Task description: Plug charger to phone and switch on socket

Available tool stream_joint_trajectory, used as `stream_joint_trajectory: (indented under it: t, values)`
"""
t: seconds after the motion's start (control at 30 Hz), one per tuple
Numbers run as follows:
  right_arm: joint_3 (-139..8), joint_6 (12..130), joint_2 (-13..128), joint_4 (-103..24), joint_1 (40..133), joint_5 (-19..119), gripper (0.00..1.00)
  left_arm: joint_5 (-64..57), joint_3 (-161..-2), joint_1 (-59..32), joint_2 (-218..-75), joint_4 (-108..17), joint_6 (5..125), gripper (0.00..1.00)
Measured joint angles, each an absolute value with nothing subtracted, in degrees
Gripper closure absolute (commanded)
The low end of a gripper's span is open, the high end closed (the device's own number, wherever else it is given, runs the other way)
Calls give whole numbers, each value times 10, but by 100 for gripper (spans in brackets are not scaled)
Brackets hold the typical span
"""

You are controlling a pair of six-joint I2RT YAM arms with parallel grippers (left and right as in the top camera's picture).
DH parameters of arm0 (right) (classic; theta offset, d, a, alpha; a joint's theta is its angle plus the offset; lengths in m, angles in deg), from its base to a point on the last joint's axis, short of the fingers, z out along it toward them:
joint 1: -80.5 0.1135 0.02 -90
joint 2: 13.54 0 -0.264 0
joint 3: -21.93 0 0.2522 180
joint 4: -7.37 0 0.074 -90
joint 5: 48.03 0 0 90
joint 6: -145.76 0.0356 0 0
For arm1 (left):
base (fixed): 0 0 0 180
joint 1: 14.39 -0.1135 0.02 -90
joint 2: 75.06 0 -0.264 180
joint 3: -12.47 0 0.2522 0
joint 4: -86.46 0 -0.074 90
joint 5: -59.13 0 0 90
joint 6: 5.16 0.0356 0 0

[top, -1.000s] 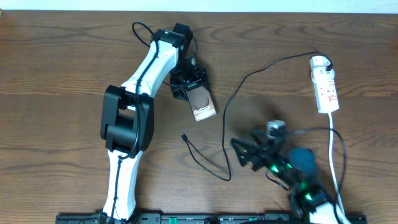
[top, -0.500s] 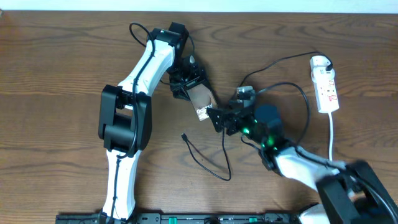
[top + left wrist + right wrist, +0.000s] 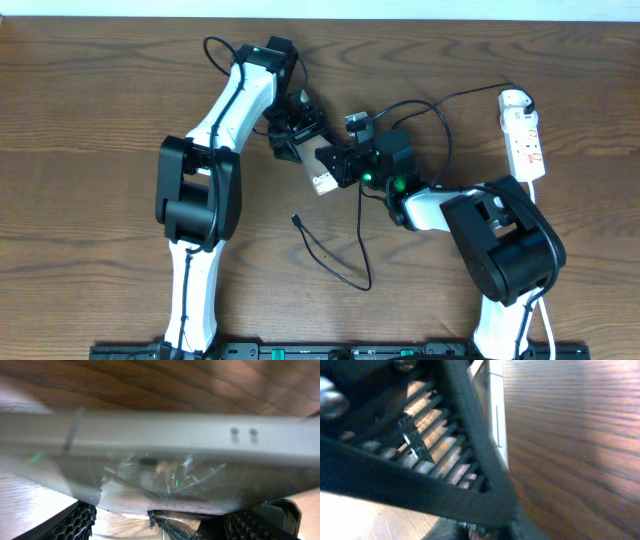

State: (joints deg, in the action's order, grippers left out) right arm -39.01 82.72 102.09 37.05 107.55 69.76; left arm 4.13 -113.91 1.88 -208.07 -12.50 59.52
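Note:
The phone, a grey-brown slab with white lettering, is held over the table's middle. My left gripper is shut across it from the upper left. In the left wrist view its grey edge spans the frame between my meshed fingers. My right gripper reaches in from the right and meets the phone's right side; the blurred right wrist view shows the phone's pale edge behind a black ribbed bar. The charger's plug lies free on the wood below. The socket sits far right.
The black cable loops from the plug down and right, then climbs past the right arm toward the socket's top end. A white lead runs down from the socket. The right arm's elbow stands between cable and lead.
The right arm has swung from the front right up and left to the phone's side. The left gripper with the phone has hardly moved.

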Motion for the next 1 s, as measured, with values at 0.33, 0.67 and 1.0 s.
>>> stream_joint_trajectory:
  t: [0.33, 0.67, 1.0]
  values:
    - [-397, 863, 1022, 362, 1069, 737, 99, 78, -1147, 2, -2075, -154, 591, 74]
    - [-394, 885, 919, 294, 1043, 794, 99, 182, -1147, -89, -2046, -151, 687, 29]
    - [-397, 1006, 805, 255, 968, 822, 99, 93, -1072, -105, -1848, -233, 814, 25]
